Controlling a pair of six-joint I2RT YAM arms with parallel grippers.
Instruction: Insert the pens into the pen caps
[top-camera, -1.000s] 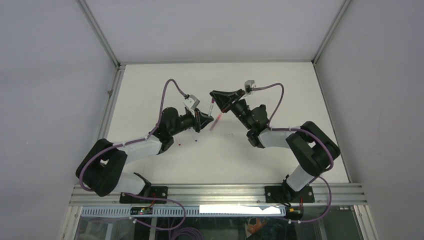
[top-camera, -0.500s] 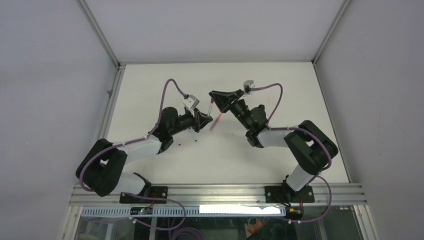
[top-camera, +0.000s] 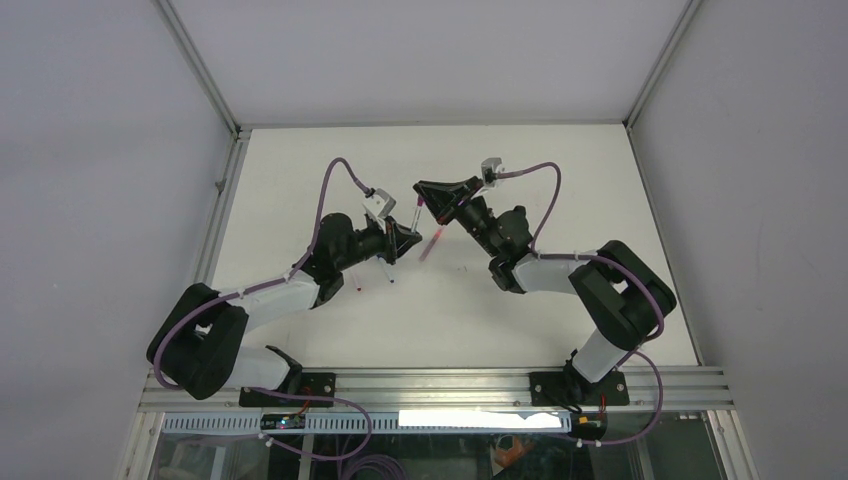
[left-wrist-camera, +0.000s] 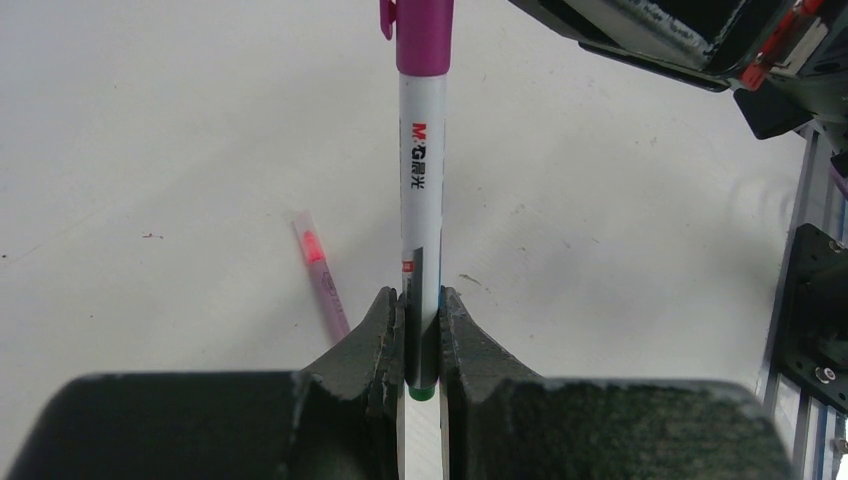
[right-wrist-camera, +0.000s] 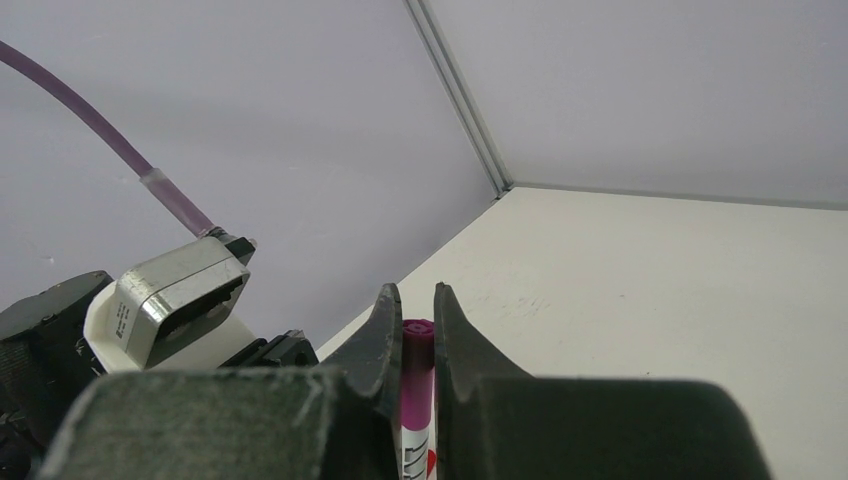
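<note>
One axis: the left gripper (left-wrist-camera: 422, 330) pinches the white-barrelled marker pen (left-wrist-camera: 422, 200) above the table (left-wrist-camera: 150, 150); its magenta plastic cap (left-wrist-camera: 425, 35), at 12 o'clock, is clamped by the right gripper (right-wrist-camera: 414, 302).

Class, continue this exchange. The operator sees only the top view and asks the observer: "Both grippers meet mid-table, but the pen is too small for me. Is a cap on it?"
Observer: Yes; left wrist shows a magenta cap on the white pen's far end.
Operator: Where is the pen held?
Observer: The left gripper is shut on its barrel near the green end.
Operator: And the right gripper?
Observer: Right wrist shows it shut on the cap.
</note>
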